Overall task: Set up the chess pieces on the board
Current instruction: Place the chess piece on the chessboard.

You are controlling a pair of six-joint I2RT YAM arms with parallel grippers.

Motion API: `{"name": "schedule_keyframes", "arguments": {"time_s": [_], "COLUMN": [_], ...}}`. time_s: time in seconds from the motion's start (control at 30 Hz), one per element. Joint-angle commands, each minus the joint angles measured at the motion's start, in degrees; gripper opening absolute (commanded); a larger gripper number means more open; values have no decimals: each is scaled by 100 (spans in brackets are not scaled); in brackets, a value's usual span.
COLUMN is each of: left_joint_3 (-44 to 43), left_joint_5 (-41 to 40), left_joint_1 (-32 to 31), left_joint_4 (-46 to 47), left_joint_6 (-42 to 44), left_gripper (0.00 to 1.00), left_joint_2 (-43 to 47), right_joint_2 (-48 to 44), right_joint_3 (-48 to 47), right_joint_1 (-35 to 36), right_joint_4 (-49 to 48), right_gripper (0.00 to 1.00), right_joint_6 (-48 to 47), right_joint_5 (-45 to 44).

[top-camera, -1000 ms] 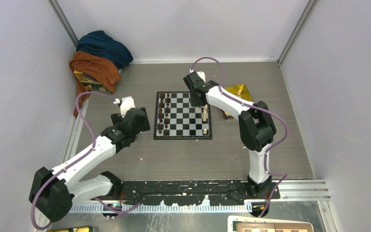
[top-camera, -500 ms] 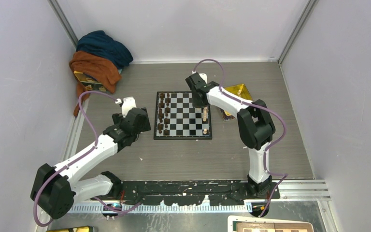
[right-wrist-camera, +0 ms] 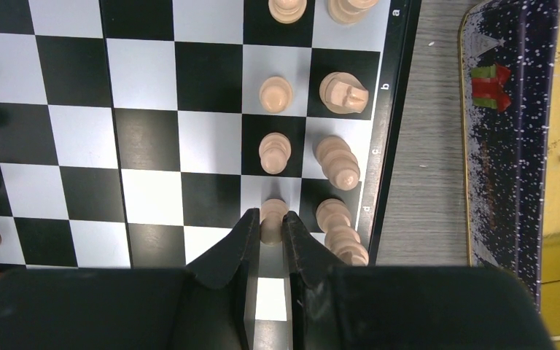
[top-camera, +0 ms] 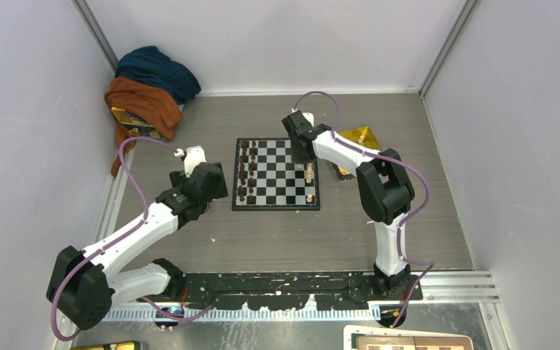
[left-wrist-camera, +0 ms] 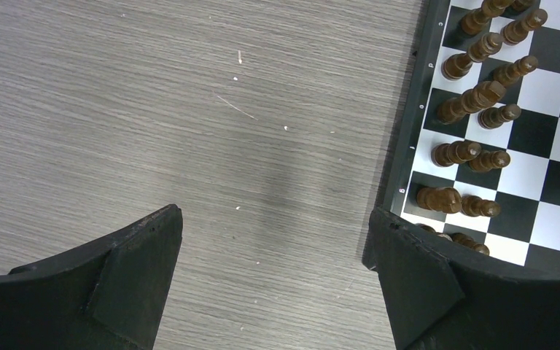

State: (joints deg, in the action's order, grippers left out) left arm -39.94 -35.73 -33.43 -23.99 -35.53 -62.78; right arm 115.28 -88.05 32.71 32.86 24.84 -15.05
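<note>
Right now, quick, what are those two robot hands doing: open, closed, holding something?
Left arm's fingers: open, holding nothing.
Right arm's fingers: closed on a light-tan chess piece.

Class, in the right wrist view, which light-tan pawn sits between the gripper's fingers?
The bottom pawn in that column, pinched by the right gripper; the other pawns above it stand free.
</note>
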Motion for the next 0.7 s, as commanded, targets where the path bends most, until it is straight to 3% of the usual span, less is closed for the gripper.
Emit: {"name": "schedule_keyframes", "arguments": {"time_s": [0.0,0.5,0.67], "left_joint_3": [-197,-211,-198], "left_joint_5": [-93,-84,-75], "left_joint_1": [-32,-31,-27], "left_joint_4": [198,206,209], "left_joint_6": [61,99,99], "left_gripper": [100,100,100], "left_joint_2": [-19,-59,-58], "right_joint_2": [11,77,86], "right_joint_3": [-28,-93,-106], "right_joint_1": [-27,-42,-40], "right_joint_4": [-219,-184,-166], "right_gripper": [1,1,14], "right_joint_6": [78,90,85], "right_joint_5": [24,72,90]}}
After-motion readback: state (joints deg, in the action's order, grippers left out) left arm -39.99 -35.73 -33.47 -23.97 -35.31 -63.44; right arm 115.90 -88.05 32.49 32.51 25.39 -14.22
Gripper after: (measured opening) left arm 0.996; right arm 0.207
